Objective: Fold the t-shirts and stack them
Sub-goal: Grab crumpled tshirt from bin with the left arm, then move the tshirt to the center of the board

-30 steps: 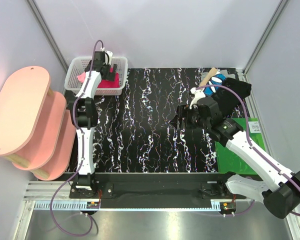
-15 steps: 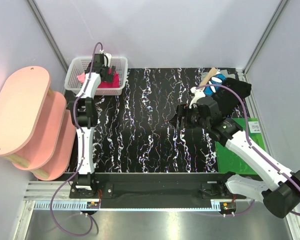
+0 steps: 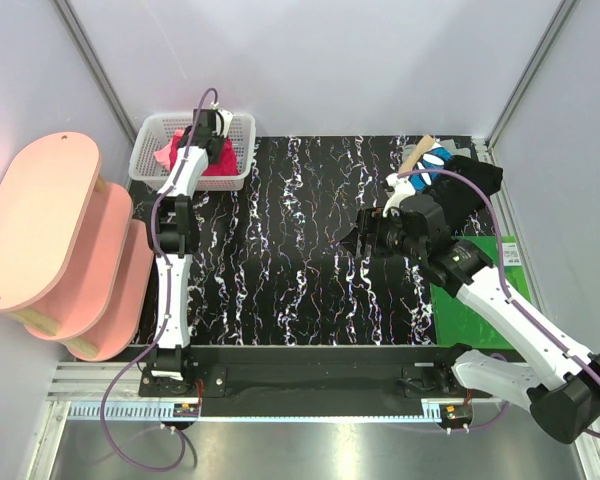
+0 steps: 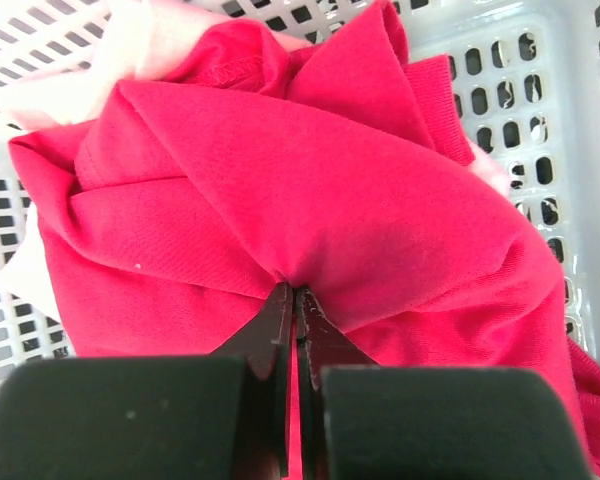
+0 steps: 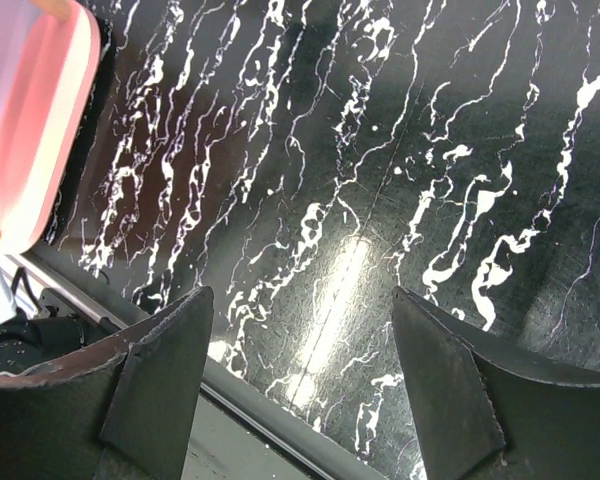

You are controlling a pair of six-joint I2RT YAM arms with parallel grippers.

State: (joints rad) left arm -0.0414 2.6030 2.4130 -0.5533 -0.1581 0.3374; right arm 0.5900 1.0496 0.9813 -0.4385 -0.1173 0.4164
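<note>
Left gripper (image 4: 294, 300) clenched on crimson t-shirt (image 4: 310, 190) in white basket (image 4: 540, 90) (pale pink shirt (image 4: 140, 40) beyond the jaws); right gripper (image 5: 300, 330) released.

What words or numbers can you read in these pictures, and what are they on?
Nothing here can be read for sure.
On the green mat, the white label: too small to read.
On the blue shirt, white marks: too blurred to tell if they are letters.
On the red shirt in the basket: no words show.
</note>
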